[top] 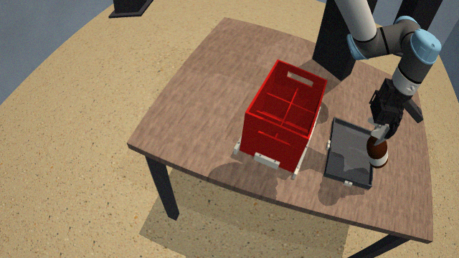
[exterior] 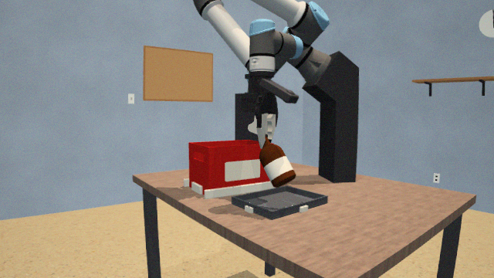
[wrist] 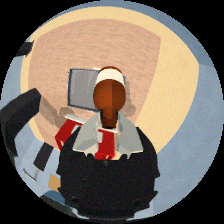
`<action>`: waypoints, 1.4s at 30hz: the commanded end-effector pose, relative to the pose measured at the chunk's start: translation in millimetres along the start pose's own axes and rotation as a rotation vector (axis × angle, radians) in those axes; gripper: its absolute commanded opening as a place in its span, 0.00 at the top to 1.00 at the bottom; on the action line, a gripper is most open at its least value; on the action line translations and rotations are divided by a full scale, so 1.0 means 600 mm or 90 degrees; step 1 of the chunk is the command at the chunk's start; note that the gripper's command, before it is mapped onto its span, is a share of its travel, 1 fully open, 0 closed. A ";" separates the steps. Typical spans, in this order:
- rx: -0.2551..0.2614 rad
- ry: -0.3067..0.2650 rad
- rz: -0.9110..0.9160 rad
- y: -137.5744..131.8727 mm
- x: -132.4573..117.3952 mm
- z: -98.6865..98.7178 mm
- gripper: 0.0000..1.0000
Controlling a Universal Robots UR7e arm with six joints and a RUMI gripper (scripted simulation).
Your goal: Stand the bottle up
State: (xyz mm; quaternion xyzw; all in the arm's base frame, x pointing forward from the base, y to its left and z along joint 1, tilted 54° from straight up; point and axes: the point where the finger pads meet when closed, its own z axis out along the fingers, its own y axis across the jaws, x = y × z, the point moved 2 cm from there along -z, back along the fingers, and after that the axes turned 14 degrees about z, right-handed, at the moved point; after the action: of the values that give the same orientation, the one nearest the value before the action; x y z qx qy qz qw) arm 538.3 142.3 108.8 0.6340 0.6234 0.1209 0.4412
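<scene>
My gripper (top: pixel 381 135) (exterior: pixel 265 137) (wrist: pixel 109 111) is shut on the neck of a brown bottle (top: pixel 377 153) (exterior: pixel 276 164) (wrist: pixel 110 97) with a white label. The bottle hangs tilted in the air, base down, above the dark grey tray (top: pixel 344 150) (exterior: pixel 278 201) (wrist: pixel 80 90). It hangs clear of the tray floor. In the top view it hangs over the tray's right rim. The red crate (top: pixel 283 115) (exterior: pixel 225 164) (wrist: pixel 65 131) with inner dividers stands to the left of the tray.
The wooden table (top: pixel 222 89) (exterior: pixel 367 224) bears the crate and the tray. White corner brackets (top: pixel 266 160) (exterior: pixel 197 188) sit at the crate's base. The robot's black pedestal (exterior: pixel 337 116) stands at the back of the table.
</scene>
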 end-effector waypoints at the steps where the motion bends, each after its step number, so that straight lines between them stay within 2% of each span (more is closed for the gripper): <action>1: -0.001 0.000 0.000 0.001 0.000 -0.001 1.00; 12: -0.001 0.000 0.010 0.001 0.000 -0.001 1.00; 31: -0.001 0.000 0.152 0.001 0.000 -0.001 1.00; 42: -0.001 0.000 0.167 0.001 0.000 -0.001 1.00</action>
State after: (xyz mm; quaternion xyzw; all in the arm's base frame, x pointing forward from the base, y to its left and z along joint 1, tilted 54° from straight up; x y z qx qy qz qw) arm 538.3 142.3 108.8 0.7084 0.5375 0.1765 0.4221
